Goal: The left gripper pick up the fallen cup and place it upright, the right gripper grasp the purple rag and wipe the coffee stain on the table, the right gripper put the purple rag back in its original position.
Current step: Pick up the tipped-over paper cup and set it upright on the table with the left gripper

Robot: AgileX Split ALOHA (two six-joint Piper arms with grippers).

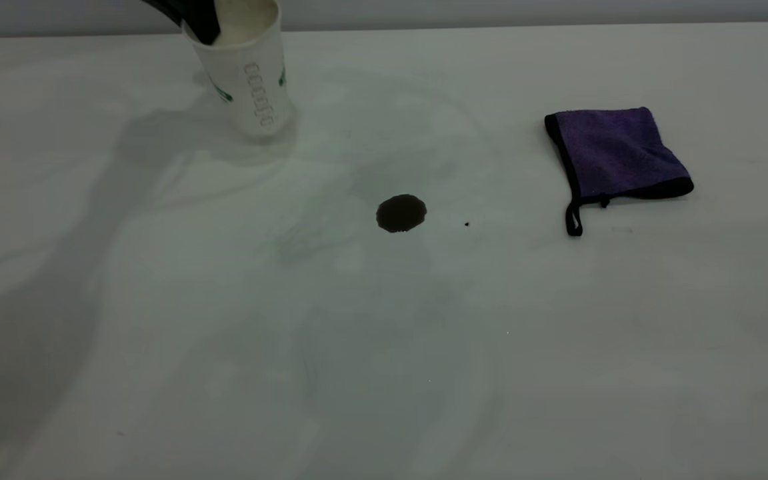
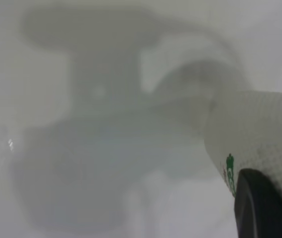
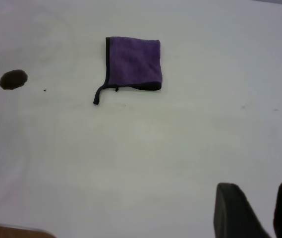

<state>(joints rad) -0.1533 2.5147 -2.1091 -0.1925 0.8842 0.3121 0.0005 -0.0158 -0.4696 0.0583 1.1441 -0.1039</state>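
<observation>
Starting with the exterior view, we see the cup (image 1: 251, 73) held just above the table (image 1: 224, 347), leaning a bit, at the far side and well left of the coffee stain (image 1: 401, 213). The left gripper (image 1: 201, 23) reaches in from the top edge with one dark finger hooked inside the cup's rim, so it's pinching the wall of the cup. The purple rag (image 1: 614, 157) lies flat well to the right of the coffee stain, its black loop tab pointing toward the near side, and a tiny black speck (image 1: 467, 224) sits just right of the stain.

In the left wrist view we've got the cup (image 2: 259, 134) up close with a dark finger (image 2: 259, 208) pressed on its ribbed side.

From the right wrist view, the right gripper (image 3: 273, 210) hangs over bare table (image 3: 131, 163), well away from the purple rag (image 3: 133, 63), fingers a little apart and holding nothing. The coffee stain (image 3: 13, 79) is left of the rag from there
</observation>
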